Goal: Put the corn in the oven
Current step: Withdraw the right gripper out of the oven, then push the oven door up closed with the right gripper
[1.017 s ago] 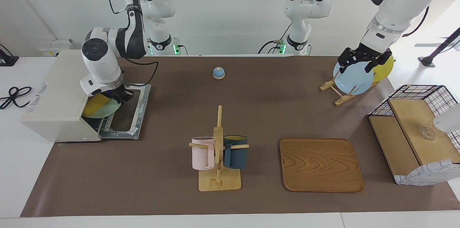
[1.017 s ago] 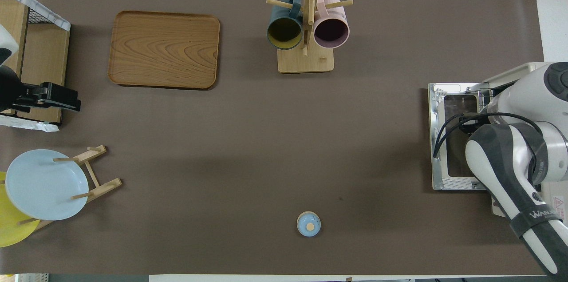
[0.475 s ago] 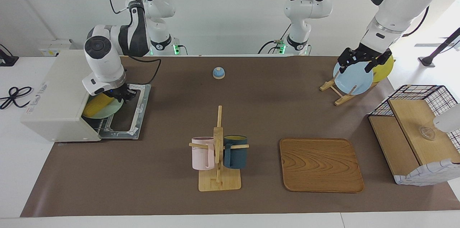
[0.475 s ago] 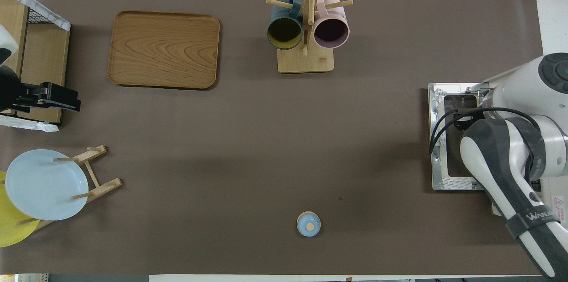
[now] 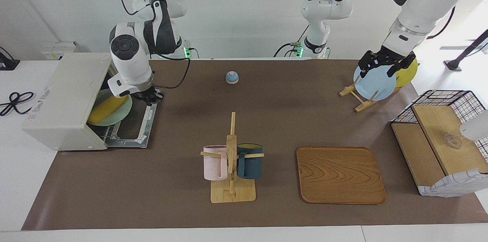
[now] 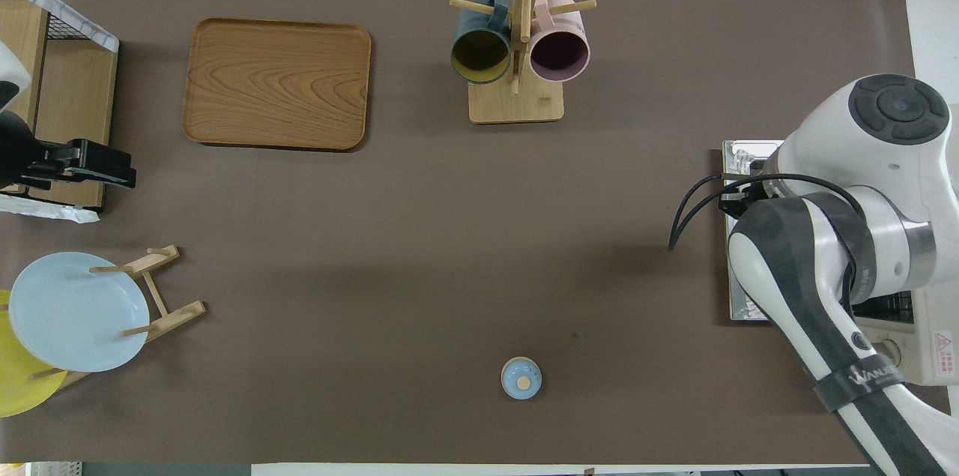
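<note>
Corn (image 5: 107, 106): I see it lying on a pale green plate (image 5: 121, 114) in the mouth of the oven (image 5: 65, 99), the plate resting on the wire rack and part of it jutting out over the dropped door (image 5: 134, 124). Nothing grips it.

Oven: cream-white box at the table's edge at the right arm's end, door folded flat onto the brown mat (image 5: 183, 204).

Right gripper (image 5: 151, 98): I read it as fully closed and empty, raised over the door's edge nearest the robots, clear of the corn and plate. In the overhead view the arm's own body hides it.

Left gripper (image 5: 386, 63): I have it waiting high above the table between the plate stand and the basket at the left arm's end, fingers spread wide, well clear of the blue plate (image 5: 374, 82). A yellow plate (image 5: 408, 72) stands in the same stand.

Other items: small blue bell (image 5: 231, 77) near the robots' edge, mid-table; mug rack (image 5: 232, 165) with a pink mug (image 5: 214, 162) and a dark teal mug (image 5: 250, 161); wooden tray (image 5: 340, 175) beside it; wire-and-wood basket (image 5: 438, 141) at the corner at the left arm's end.
</note>
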You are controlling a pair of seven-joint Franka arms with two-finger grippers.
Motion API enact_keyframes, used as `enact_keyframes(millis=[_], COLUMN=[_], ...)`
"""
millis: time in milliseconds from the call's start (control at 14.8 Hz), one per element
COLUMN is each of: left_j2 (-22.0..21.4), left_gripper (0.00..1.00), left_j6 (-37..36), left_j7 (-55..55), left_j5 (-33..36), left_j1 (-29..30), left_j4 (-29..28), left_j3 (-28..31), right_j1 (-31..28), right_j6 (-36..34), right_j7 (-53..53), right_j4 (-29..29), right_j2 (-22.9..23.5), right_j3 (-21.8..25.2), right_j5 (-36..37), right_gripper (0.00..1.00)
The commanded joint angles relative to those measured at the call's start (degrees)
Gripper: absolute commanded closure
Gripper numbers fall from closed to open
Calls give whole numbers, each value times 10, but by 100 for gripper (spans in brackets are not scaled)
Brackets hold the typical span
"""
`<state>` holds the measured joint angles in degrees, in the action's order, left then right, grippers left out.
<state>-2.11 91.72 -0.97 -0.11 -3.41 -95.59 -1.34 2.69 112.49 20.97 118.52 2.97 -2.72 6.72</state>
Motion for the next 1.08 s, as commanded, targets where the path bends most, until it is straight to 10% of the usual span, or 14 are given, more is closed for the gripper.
enact_keyframes(millis=[0, 1017], left_j2=[-7, -7], left_gripper=[0, 0], left_j6=[6, 6], left_j7=[5, 5], left_j5=[12, 12], left_j1=[6, 6], left_j4=[-5, -5], left_j3=[-5, -5], right_j1=[-6, -16], right_j6=[103, 179], right_j7=[9, 3], right_j4=[62, 97], right_j2=[5, 48], right_j3=[-1, 1], right_j5=[-14, -11], right_gripper=[100, 100])
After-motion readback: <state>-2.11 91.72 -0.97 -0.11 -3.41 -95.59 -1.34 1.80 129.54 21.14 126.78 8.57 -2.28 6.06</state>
